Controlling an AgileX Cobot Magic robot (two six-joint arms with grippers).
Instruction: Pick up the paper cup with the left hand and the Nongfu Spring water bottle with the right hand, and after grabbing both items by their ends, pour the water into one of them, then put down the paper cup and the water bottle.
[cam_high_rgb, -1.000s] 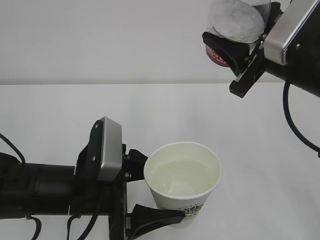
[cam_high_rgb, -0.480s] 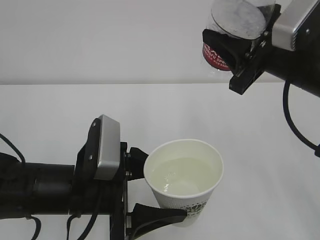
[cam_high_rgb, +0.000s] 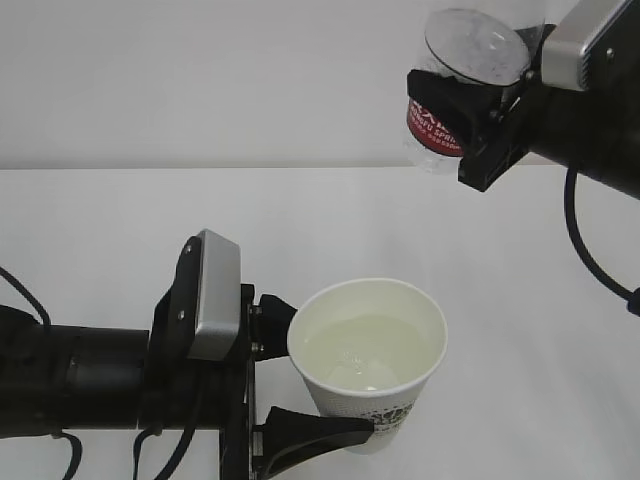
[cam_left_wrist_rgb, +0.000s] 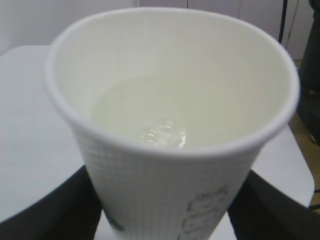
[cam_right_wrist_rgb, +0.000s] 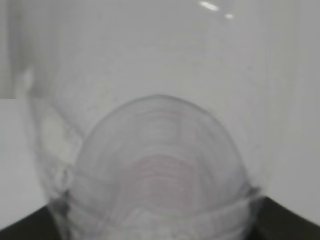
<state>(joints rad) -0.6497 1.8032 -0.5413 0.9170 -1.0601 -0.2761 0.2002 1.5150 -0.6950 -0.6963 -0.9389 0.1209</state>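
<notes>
Exterior view first: the left hand (cam_high_rgb: 285, 385) reaches in low from the left, its black fingers clamped on the lower wall of the paper cup (cam_high_rgb: 367, 362), one finger behind and one in front. The cup stands upright over the white table (cam_high_rgb: 120, 210), tapered, with a rolled rim, a finely dimpled wall and dark print near its base; the water (cam_high_rgb: 360, 352) lies pale and still inside. Up at the top right, the right hand (cam_high_rgb: 470, 105) grips the Nongfu Spring water bottle (cam_high_rgb: 450, 95) by its bottom end, the round surface of the water inside facing us and the red label slanting down behind. A grey plate sits on each wrist. Behind is a plain white wall (cam_high_rgb: 200, 80).
</notes>
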